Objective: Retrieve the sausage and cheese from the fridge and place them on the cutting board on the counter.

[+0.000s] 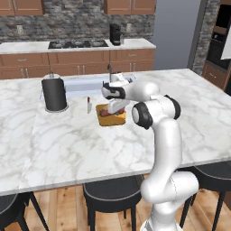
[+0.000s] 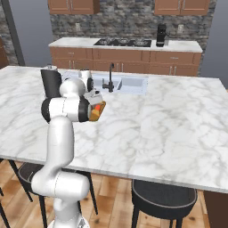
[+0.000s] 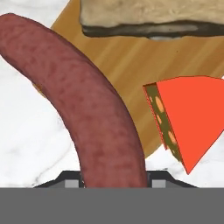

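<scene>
My gripper [image 3: 113, 181] is shut on the sausage [image 3: 83, 100], a dark red-brown curved link that reaches out over the edge of the cutting board [image 3: 127, 57]. On the board's right part lies the cheese [image 3: 192, 118], an orange wedge. From the left base view, the gripper [image 1: 114, 108] hovers low over the board [image 1: 113, 119] on the white marble counter [image 1: 67, 144], near the sink. The right base view shows the cheese [image 2: 96, 107] on the board [image 2: 98, 114] just behind my forearm. The fridge is out of view.
A pale tan loaf-like item [image 3: 153, 17] lies on the far end of the board. A black cylinder [image 1: 55, 94] stands and a small knife lies left of the board. The sink [image 2: 129, 83] with its dark faucet [image 2: 110, 80] lies behind. Stools [image 1: 113, 194] stand under the counter's near edge.
</scene>
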